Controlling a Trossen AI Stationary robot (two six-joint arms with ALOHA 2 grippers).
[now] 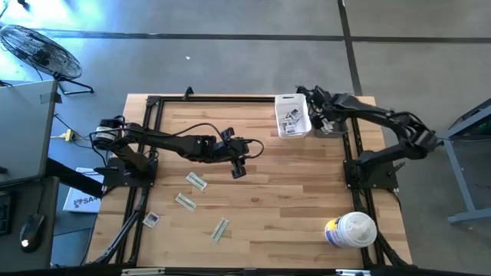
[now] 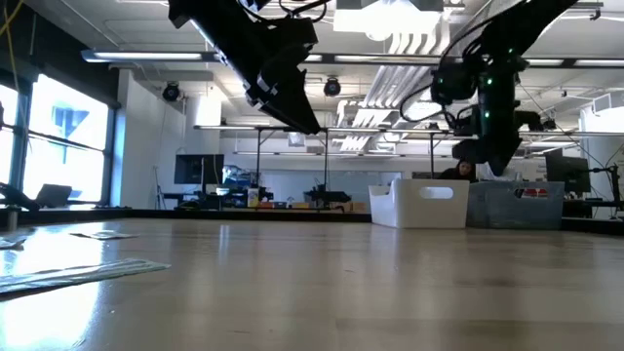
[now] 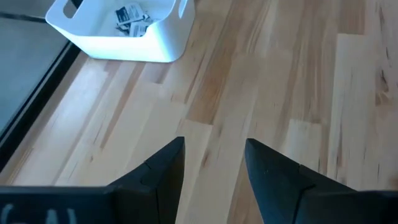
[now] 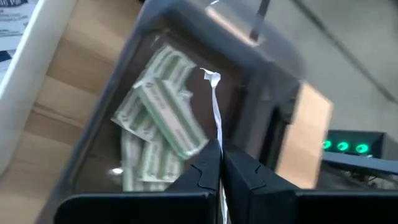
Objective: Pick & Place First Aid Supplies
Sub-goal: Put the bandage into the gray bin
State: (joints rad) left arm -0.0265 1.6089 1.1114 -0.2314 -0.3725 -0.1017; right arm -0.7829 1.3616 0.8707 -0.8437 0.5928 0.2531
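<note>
Left gripper (image 1: 239,170) mid-tabletop, jaws parted, empty. Right gripper (image 4: 219,163) by white bin (image 1: 294,132) at far edge, pinched on thin white strip (image 4: 214,109).

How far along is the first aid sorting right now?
Partly done: several packets lie in the white bin. The right gripper, beside the bin, is shut on a thin white strip. The left gripper hangs open and empty. Four packets remain on the table.

Bright overhead daylight; right wrist view motion-blurred, low view backlit by ceiling lights (image 2: 390,24).
</note>
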